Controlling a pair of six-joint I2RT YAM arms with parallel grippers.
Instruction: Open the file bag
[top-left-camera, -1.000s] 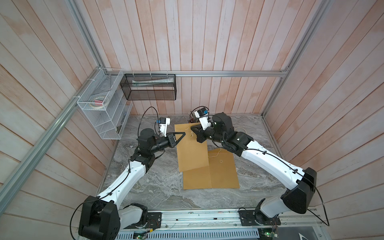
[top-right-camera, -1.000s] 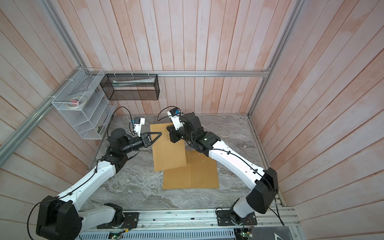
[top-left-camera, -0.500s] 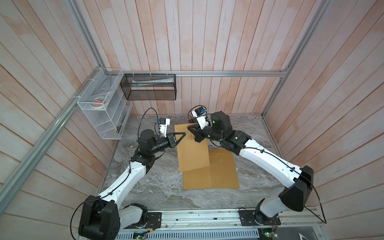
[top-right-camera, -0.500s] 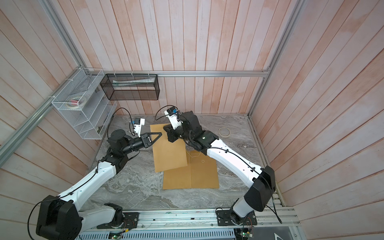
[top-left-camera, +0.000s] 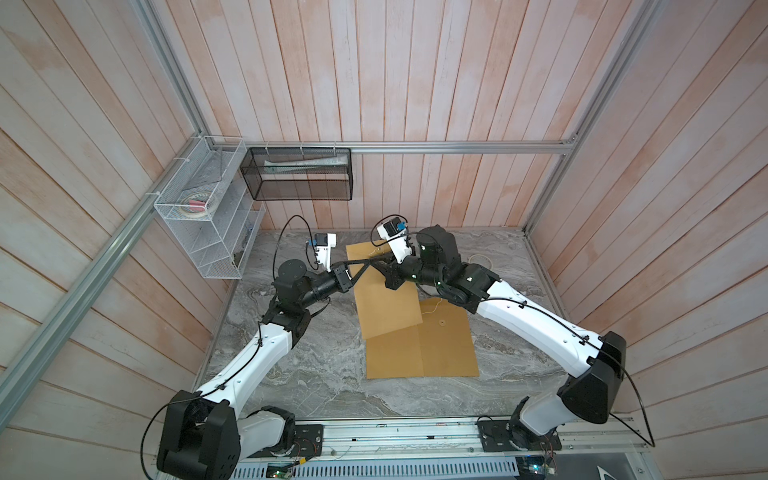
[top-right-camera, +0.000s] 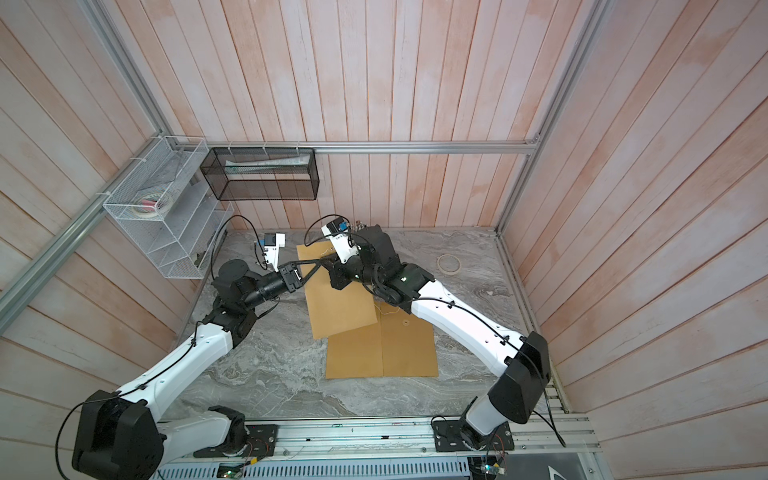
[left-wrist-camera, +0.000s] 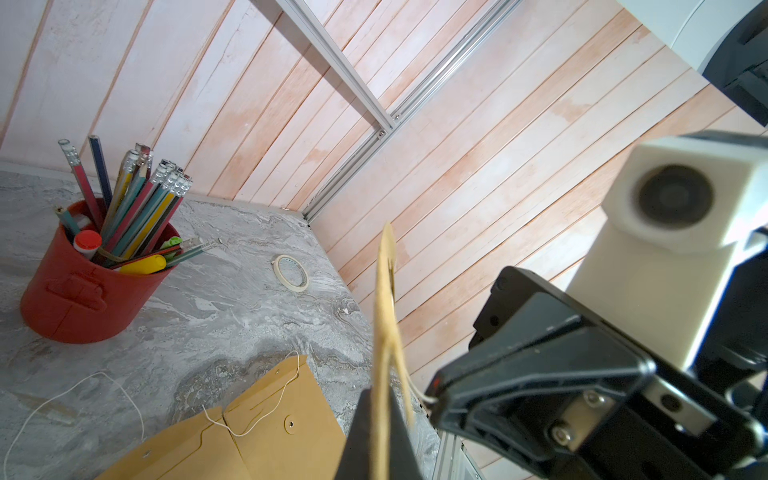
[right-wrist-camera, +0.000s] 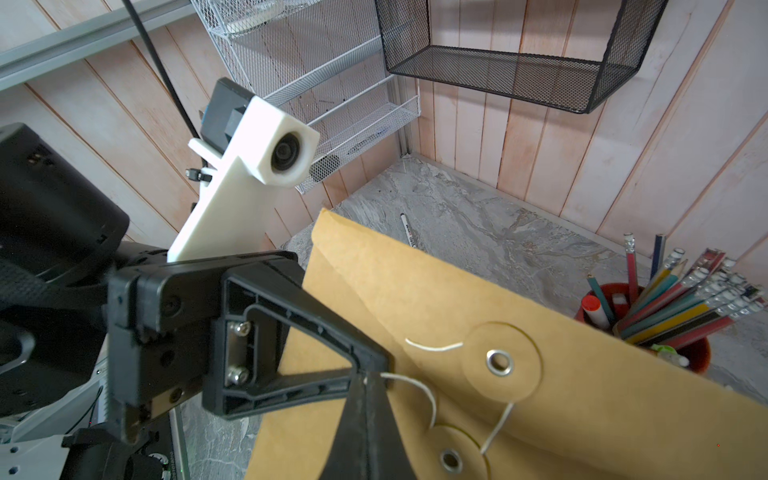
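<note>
Right wrist view: the right tool (right-wrist-camera: 365, 399) pinches the white string (right-wrist-camera: 417, 386), the left tool (left-wrist-camera: 380, 405) is clamped on the edge of the file bag (right-wrist-camera: 415, 291), which hangs tilted above the counter (right-wrist-camera: 478, 232). The string's discs (right-wrist-camera: 500, 361) lie just beyond the tool tips, so the right arm looks nearer for unwinding

A brown paper file bag (top-left-camera: 386, 299) is held lifted above the grey table (top-left-camera: 316, 365), tilted, with its lower end over a second file bag (top-left-camera: 440, 349) that lies flat. Its flap is seen folded down. Two round paper discs (right-wrist-camera: 500, 361) with metal eyelets are set on it, one on the flap and one below. A thin white string (right-wrist-camera: 419, 390) is wound round them. The bag's edge is pinched by the closed left hand (left-wrist-camera: 384, 399), and the string by the closed right hand (right-wrist-camera: 366, 386)
</note>
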